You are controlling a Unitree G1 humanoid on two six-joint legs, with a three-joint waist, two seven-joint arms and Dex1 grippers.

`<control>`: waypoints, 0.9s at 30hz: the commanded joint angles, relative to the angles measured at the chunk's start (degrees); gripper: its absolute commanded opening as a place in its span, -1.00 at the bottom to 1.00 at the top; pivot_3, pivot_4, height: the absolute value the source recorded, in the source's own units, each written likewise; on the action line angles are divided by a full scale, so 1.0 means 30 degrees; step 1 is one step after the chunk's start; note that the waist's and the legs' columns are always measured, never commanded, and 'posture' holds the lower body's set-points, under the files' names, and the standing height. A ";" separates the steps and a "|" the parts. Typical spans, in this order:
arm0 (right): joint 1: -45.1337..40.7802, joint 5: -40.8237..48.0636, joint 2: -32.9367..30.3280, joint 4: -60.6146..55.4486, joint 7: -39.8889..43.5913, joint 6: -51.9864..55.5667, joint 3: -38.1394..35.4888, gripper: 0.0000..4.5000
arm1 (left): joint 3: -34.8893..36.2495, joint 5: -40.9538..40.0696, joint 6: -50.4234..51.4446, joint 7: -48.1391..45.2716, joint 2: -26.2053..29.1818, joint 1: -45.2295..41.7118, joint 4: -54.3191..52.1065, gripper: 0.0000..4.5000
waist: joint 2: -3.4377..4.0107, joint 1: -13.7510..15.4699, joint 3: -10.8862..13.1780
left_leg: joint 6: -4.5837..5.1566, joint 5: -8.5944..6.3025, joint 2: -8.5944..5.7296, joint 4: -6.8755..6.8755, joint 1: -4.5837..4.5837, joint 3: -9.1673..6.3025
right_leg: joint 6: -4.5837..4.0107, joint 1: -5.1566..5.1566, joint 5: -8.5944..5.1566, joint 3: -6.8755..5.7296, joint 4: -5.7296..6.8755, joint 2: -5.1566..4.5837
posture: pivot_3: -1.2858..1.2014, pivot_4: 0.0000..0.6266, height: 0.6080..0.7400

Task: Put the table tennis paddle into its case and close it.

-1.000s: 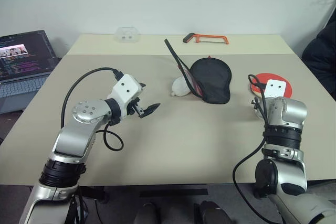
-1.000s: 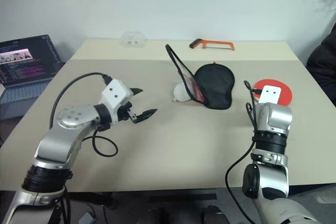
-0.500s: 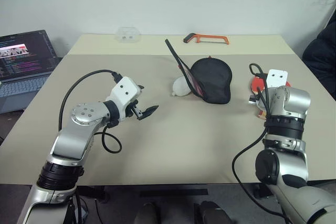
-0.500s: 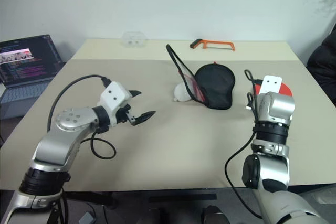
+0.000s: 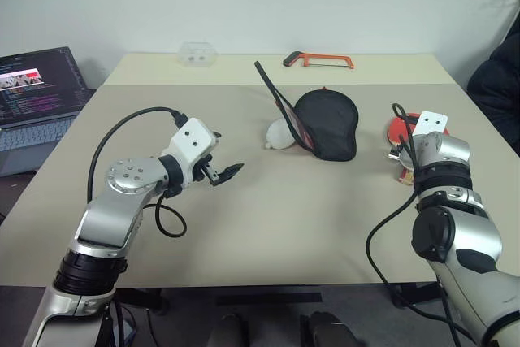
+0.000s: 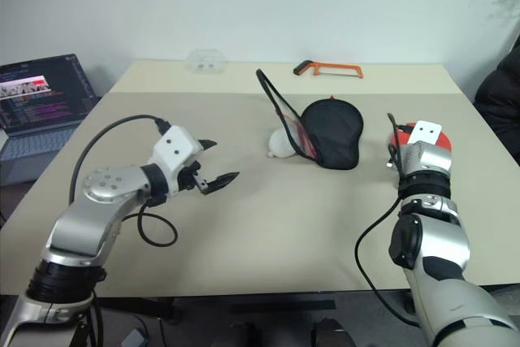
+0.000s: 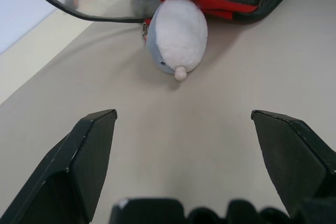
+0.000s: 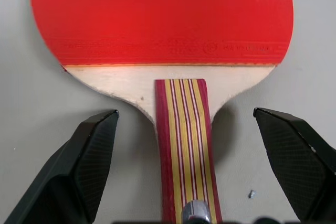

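Table tennis paddle (image 8: 163, 19) lies flat on the tabletop (image 5: 268, 217), red face up, near the right edge and well apart from the case (image 5: 325, 123), which stands open at mid-table with its red mesh flap raised. The right end effector (image 8: 184, 166) is spread wide, a finger on either side of the striped handle, which runs straight down the middle between them; nothing is gripped yet. The main risk is the handle lying flush on the tabletop: if the fingers close too high they may slide over the wood or push the paddle away, and closing off-centre could swivel the blade. How near the fingertips are to the surface is hard to judge. The left end effector (image 7: 184, 129) is also wide and empty, facing a small white-and-grey plush toy that touches the case mouth and could block insertion.
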 commanded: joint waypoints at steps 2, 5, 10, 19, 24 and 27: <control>-0.0420 0.0376 -0.0268 0.0923 -0.0111 -0.0821 -0.0037 0.81 | 0.0592 0.0018 0.0051 0.0166 0.0310 -0.0011 -0.0830 1.00 | -0.0001 -0.0013 -0.0001 | 0.0004 0.0003 0.0000 0.0001 0.0008 0.0000 | 0.0001 0.0005 0.0001 0.0002 0.0002 0.0001 | 0.03 -0.52 1.00; -0.0463 0.0412 -0.0368 0.1532 -0.0090 -0.1506 0.0093 0.44 | 0.0546 0.0038 0.0155 0.0188 0.0312 -0.0122 -0.0857 1.00 | -0.0002 -0.0008 -0.0001 | 0.0010 0.0008 0.0000 0.0002 0.0010 -0.0004 | 0.0001 0.0009 0.0002 -0.0003 0.0005 0.0001 | 0.03 -0.52 1.00; -0.0587 0.0580 -0.0557 0.2234 -0.0185 -0.2134 0.0231 -0.32 | 0.0531 0.0074 0.0130 0.0130 0.0386 -0.0251 -0.0735 1.00 | -0.0007 0.0051 -0.0004 | 0.0009 0.0008 -0.0005 0.0002 0.0007 -0.0007 | 0.0001 0.0014 0.0003 -0.0008 0.0001 -0.0003 | 0.03 -0.52 1.00; -0.1381 0.0703 -0.0841 0.1490 0.0072 -0.2171 0.0897 -0.51 | 0.0510 0.0121 0.0065 0.0175 0.0359 -0.0466 -0.0500 1.00 | -0.0013 0.0065 -0.0008 | 0.0011 0.0010 -0.0007 0.0007 0.0007 -0.0010 | 0.0000 0.0018 0.0003 -0.0010 0.0003 -0.0005 | 0.03 -0.52 1.00; -0.2178 0.0881 -0.0380 -0.0270 0.0338 -0.1417 0.1445 -0.51 | 0.0556 0.0109 0.0112 0.0240 0.0342 -0.0329 -0.0610 1.00 | -0.0002 0.0045 -0.0001 | 0.0010 0.0010 -0.0005 -0.0006 -0.0008 0.0000 | -0.0001 -0.0011 0.0003 -0.0003 0.0003 -0.0005 | 0.03 -0.52 1.00; -0.2588 0.1032 0.0049 -0.0927 0.0602 -0.1056 0.1590 -0.51 | 0.0512 0.0107 0.0142 0.0285 0.0291 -0.0295 -0.0659 1.00 | 0.0003 -0.0050 0.0002 | 0.0010 0.0010 0.0001 -0.0018 -0.0008 0.0010 | -0.0002 -0.0023 0.0002 0.0006 0.0003 -0.0002 | 0.03 -0.52 1.00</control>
